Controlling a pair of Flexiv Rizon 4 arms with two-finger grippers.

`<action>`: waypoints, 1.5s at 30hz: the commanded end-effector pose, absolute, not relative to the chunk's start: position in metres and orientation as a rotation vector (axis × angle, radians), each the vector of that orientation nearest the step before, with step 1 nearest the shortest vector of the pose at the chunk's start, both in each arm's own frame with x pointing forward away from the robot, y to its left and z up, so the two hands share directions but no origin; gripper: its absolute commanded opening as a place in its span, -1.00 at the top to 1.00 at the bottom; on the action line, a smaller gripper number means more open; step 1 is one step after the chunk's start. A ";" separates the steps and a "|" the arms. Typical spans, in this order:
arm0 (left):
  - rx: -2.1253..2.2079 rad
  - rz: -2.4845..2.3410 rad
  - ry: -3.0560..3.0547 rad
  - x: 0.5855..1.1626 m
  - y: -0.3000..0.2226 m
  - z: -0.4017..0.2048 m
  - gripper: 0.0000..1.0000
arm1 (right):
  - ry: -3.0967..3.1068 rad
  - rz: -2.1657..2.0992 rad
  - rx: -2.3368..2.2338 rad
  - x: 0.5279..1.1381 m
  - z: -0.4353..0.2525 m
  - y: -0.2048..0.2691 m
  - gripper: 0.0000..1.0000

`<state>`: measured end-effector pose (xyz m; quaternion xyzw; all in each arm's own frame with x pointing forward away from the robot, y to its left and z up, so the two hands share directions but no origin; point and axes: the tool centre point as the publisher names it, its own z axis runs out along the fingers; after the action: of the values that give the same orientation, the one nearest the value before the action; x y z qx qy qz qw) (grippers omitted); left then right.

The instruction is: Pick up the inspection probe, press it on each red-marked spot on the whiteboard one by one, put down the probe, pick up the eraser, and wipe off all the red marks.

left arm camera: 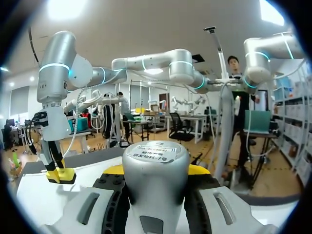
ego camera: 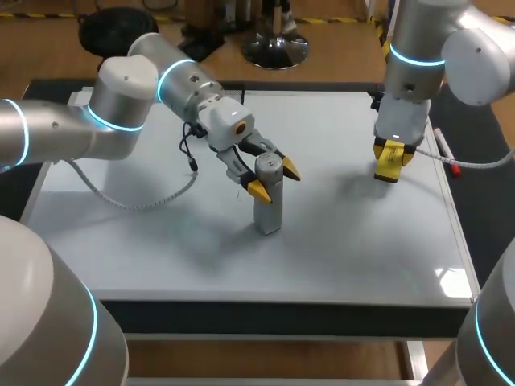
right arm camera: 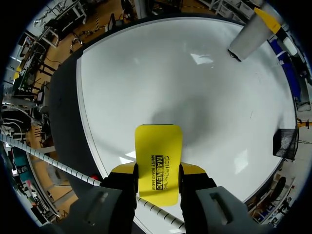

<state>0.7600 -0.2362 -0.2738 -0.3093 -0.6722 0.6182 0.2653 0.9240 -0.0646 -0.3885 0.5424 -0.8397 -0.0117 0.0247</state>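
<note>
The inspection probe (ego camera: pixel 268 197), a grey upright cylinder, stands with its lower end on or just above the whiteboard (ego camera: pixel 161 241), near the middle. My left gripper (ego camera: pixel 274 179) is shut on its upper part; in the left wrist view the probe (left arm camera: pixel 155 180) fills the gap between the fingers. The yellow eraser (ego camera: pixel 388 163) hangs over the board's right side with my right gripper (ego camera: pixel 392 157) shut on it. In the right wrist view the eraser (right arm camera: pixel 158 163) points down at the whiteboard (right arm camera: pixel 195 97). No red marks show on the board.
A red-capped marker pen (ego camera: pixel 447 153) lies along the whiteboard's right edge, close to my right arm. A loose cable (ego camera: pixel 145 197) hangs from my left arm over the board's left half.
</note>
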 end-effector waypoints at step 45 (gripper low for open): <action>-0.805 1.606 -1.871 0.756 -0.229 -0.287 1.00 | -2.595 -0.032 1.679 0.924 -0.388 -0.065 1.00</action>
<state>0.7564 -0.2304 -0.2867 -0.2984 -0.6939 0.5968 0.2708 0.9240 -0.0646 -0.3886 0.5424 -0.8397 -0.0117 0.0247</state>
